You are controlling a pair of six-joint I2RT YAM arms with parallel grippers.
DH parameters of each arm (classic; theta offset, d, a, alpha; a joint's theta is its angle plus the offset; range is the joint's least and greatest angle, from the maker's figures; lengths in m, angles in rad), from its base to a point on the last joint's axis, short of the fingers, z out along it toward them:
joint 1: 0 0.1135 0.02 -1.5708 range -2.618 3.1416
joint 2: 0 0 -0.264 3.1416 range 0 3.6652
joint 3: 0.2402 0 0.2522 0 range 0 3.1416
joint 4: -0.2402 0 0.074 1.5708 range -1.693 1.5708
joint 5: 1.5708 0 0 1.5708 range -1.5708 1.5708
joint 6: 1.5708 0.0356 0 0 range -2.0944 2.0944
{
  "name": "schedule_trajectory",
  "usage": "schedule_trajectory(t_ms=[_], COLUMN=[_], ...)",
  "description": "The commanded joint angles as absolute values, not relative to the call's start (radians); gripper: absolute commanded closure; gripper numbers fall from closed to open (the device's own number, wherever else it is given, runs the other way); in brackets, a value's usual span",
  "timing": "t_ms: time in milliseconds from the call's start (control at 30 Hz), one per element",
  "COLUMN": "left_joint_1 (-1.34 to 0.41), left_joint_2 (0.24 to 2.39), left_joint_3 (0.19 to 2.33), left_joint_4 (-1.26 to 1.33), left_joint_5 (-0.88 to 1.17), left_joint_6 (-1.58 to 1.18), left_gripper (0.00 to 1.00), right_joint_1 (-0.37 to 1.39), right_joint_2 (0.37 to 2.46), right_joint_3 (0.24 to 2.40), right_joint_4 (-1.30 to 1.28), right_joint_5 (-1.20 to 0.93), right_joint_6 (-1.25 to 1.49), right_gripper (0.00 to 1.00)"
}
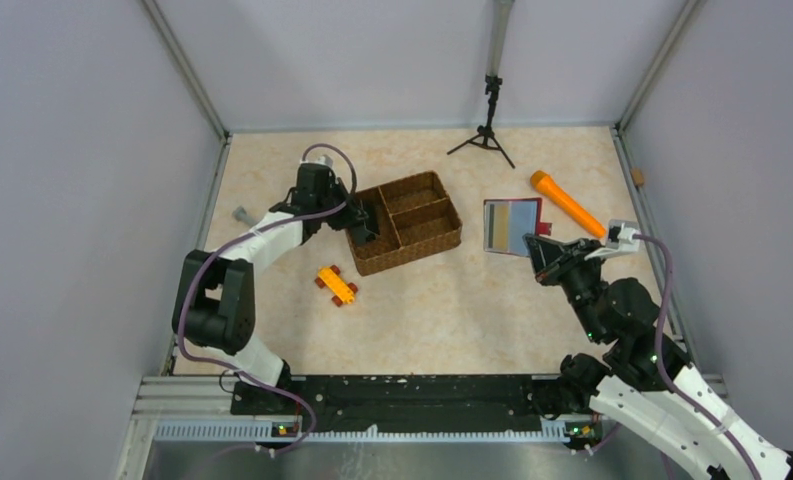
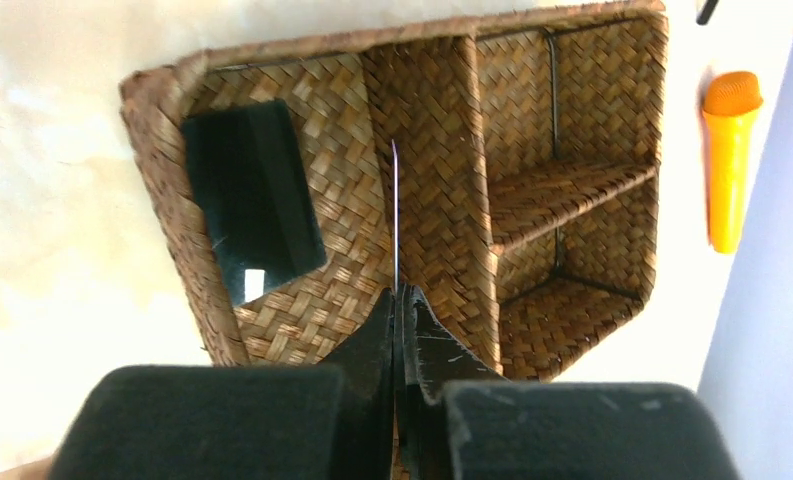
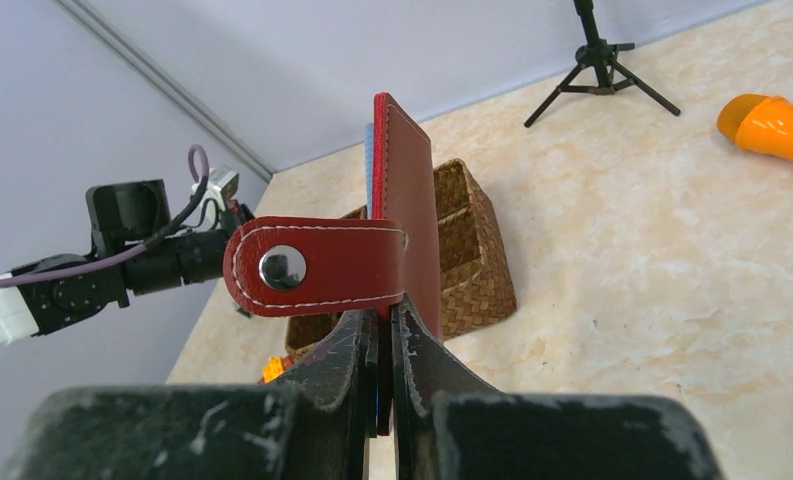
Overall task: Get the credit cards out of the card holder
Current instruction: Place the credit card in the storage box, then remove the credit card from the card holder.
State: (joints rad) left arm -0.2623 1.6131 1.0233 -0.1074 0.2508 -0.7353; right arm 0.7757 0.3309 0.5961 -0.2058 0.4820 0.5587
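Observation:
My right gripper (image 3: pixel 384 310) is shut on the lower edge of the dark red card holder (image 3: pixel 407 220), which it keeps upright above the table with the strap tab (image 3: pixel 317 265) sticking out to the left. From above, the card holder (image 1: pixel 512 227) shows pale blue and tan pockets, with the right gripper (image 1: pixel 535 248) at its corner. My left gripper (image 2: pixel 400 295) is shut on a thin credit card (image 2: pixel 394 220) seen edge-on, over the wicker basket (image 2: pixel 162 180). A black credit card (image 2: pixel 252 200) lies in the basket's large compartment.
The divided basket (image 1: pixel 417 255) sits mid-table under the left gripper (image 1: pixel 365 225). An orange-yellow toy car (image 1: pixel 336 285) lies in front of it. An orange cylinder (image 1: pixel 567 203) lies at the right, a small black tripod (image 1: pixel 487 135) at the back, and a small grey object (image 1: pixel 242 214) by the left wall.

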Motion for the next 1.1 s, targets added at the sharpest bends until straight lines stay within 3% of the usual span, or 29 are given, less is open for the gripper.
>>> schedule_trajectory(t_ms=[0, 100, 200, 333, 567, 767, 800, 900, 1067], left_joint_1=[-0.259, -0.259, -0.259, -0.259, -0.259, -0.262, -0.262, -0.262, -0.262], left_joint_2=[1.615, 1.648, 1.637, 1.574, 1.429, 1.267, 1.248, 1.191, 1.141], left_joint_3=[1.086, 1.120, 1.150, 1.162, 1.139, 1.002, 0.975, 0.872, 0.638], left_joint_4=[-0.137, -0.161, -0.223, -0.303, -0.348, -0.196, -0.164, -0.049, 0.491], left_joint_5=[0.143, 0.148, 0.100, 0.015, 0.094, 0.440, 0.486, 0.610, 0.801], left_joint_6=[-0.687, -0.674, -0.649, -0.603, -0.573, -0.617, -0.639, -0.734, -1.041], left_gripper=[1.00, 0.98, 0.79, 0.64, 0.53, 0.16, 0.03, 0.01, 0.01], right_joint_1=[0.770, 0.770, 0.769, 0.770, 0.771, 0.770, 0.770, 0.769, 0.770], right_joint_2=[0.336, 0.335, 0.336, 0.348, 0.398, 0.428, 0.427, 0.422, 0.453], right_joint_3=[0.594, 0.593, 0.598, 0.605, 0.593, 0.559, 0.541, 0.476, 0.400], right_joint_4=[-0.144, -0.150, -0.151, -0.154, -0.112, 0.004, 0.044, 0.167, 0.320], right_joint_5=[0.485, 0.481, 0.472, 0.464, 0.392, 0.318, 0.309, 0.282, 0.222], right_joint_6=[0.554, 0.562, 0.569, 0.573, 0.634, 0.758, 0.788, 0.879, 1.043], right_gripper=[1.00, 1.00, 1.00, 1.00, 1.00, 1.00, 1.00, 1.00, 1.00])
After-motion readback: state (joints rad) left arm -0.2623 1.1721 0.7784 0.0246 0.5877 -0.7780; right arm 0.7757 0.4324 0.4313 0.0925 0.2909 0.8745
